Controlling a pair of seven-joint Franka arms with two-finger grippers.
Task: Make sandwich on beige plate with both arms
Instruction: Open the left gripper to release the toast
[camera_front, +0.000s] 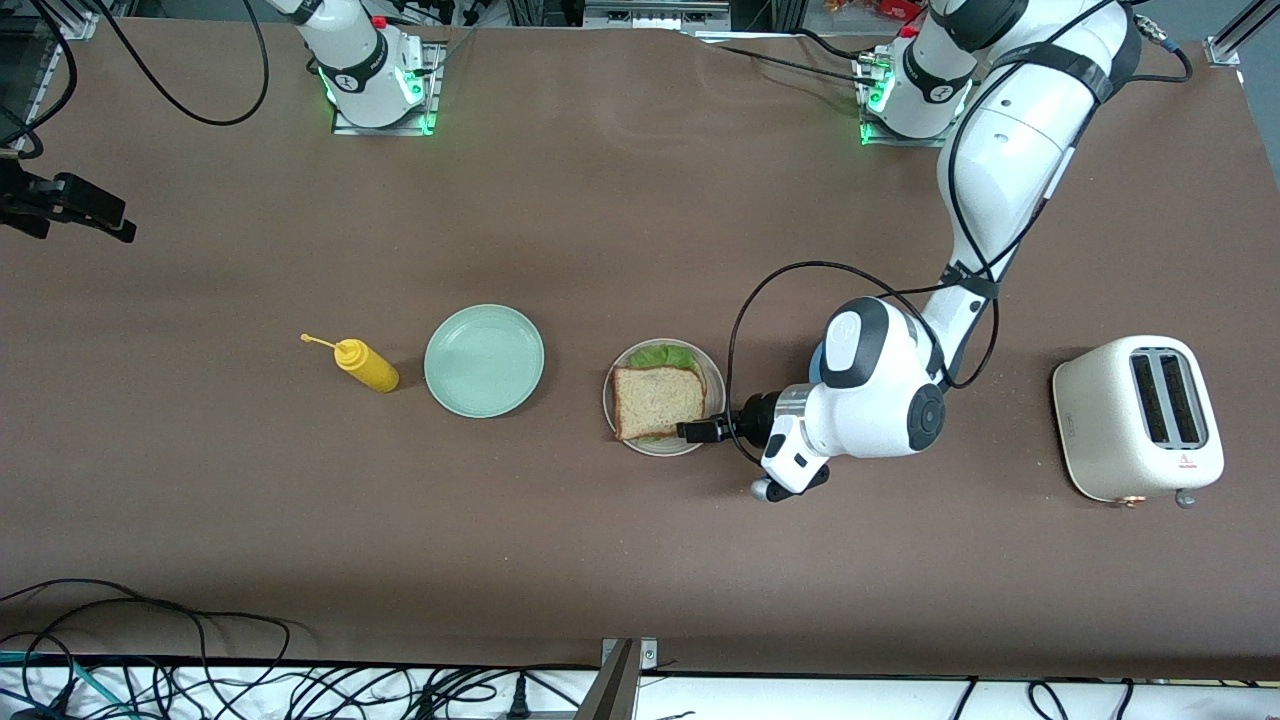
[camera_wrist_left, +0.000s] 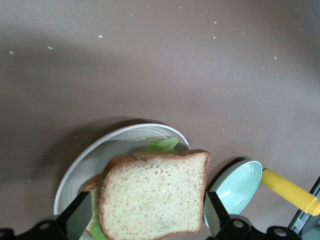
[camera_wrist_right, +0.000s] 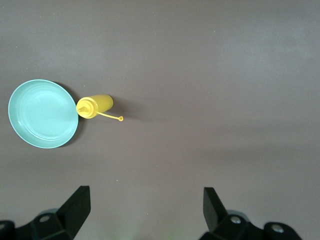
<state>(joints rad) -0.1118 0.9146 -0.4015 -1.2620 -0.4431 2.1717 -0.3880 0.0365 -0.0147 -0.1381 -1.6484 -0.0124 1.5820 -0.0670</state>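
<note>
The sandwich (camera_front: 658, 400) lies on the beige plate (camera_front: 668, 446): a brown speckled slice on top, with green lettuce (camera_front: 662, 355) showing at its edge. My left gripper (camera_front: 697, 431) is at the plate's rim toward the left arm's end, low over it. In the left wrist view the left gripper (camera_wrist_left: 147, 200) is open. Its fingers stand off to one side of the top slice (camera_wrist_left: 155, 195), above the plate's rim. My right arm waits; its gripper (camera_wrist_right: 145, 197) is open over bare table with nothing between the fingers.
A mint-green plate (camera_front: 484, 360) sits beside the beige plate toward the right arm's end, with a yellow squeeze bottle (camera_front: 366, 366) lying next to it. A cream toaster (camera_front: 1140, 418) stands at the left arm's end. Cables run along the table's near edge.
</note>
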